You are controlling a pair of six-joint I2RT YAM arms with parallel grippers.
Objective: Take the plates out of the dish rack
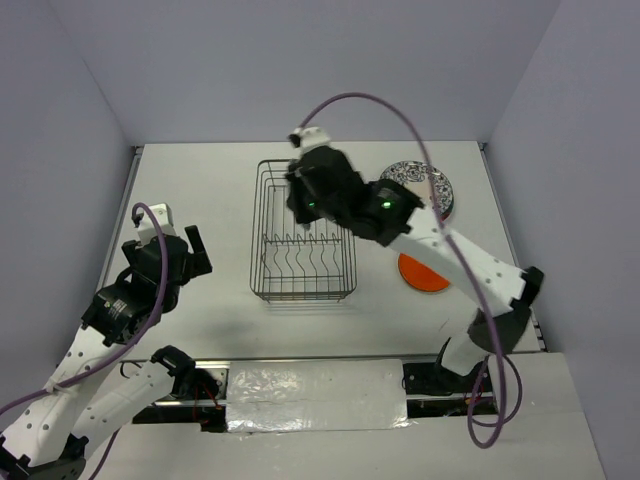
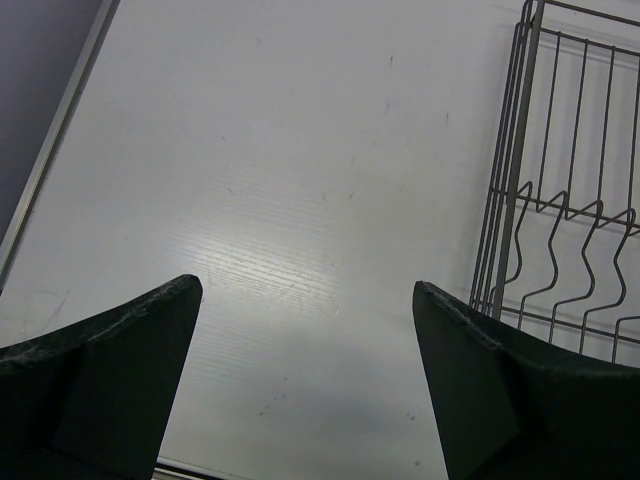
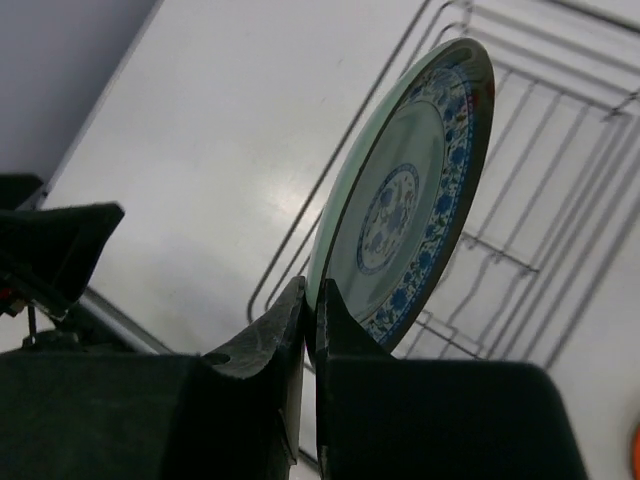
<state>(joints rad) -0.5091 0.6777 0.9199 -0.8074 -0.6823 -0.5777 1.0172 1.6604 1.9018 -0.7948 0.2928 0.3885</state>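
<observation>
A pale-green round ceramic plate [image 3: 410, 190], blue floral rim (edge-on), pinched in the right gripper [image 3: 312, 320] above the dark wire dish rack [image 1: 300, 297]; round orange plate [image 1: 420, 278] at four o'clock; left gripper [image 2: 305, 290] gaping

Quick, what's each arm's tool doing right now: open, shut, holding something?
Left tool: open, holding nothing.
Right tool: closed on the rim of a round pale ceramic plate with a blue floral pattern.

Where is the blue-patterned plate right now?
Right wrist view: the blue-patterned plate stands on edge, pinched at its rim by the right tool, over the dish rack.
</observation>
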